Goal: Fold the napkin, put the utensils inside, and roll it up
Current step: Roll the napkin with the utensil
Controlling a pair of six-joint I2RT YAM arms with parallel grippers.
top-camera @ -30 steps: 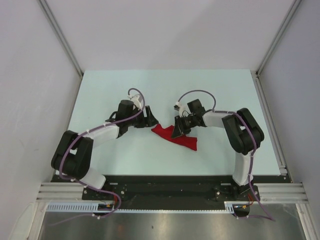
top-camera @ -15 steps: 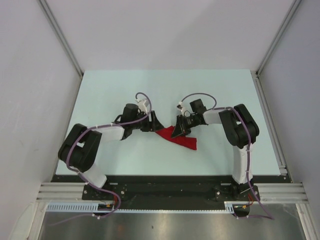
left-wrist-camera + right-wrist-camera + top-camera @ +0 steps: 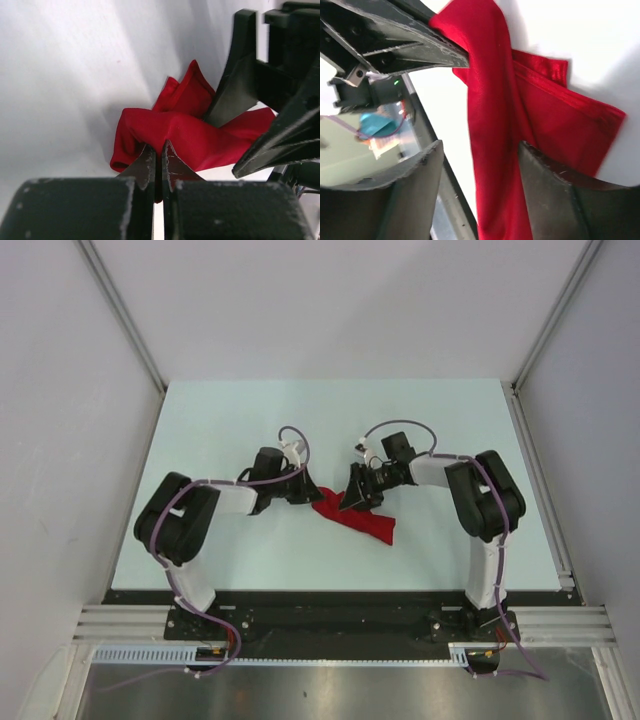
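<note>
The red napkin [image 3: 358, 519] lies bunched on the table between the two arms. My left gripper [image 3: 312, 495] is shut on the napkin's left end; in the left wrist view its tips [image 3: 159, 150] pinch a fold of the cloth [image 3: 190, 132]. My right gripper [image 3: 351, 500] stands open just to the right. In the right wrist view its jaws [image 3: 480, 157] straddle a raised strip of napkin [image 3: 492, 100] without pressing it. The utensils are out of view.
The pale table [image 3: 230, 420] runs back to grey walls, with a metal rail [image 3: 540, 480] along its right side. The two grippers are very close together, and the left gripper's fingers [image 3: 405, 47] show in the right wrist view.
My left gripper moved right to the napkin's left end and shut on it. My right gripper, shut on the cloth before, has opened.
</note>
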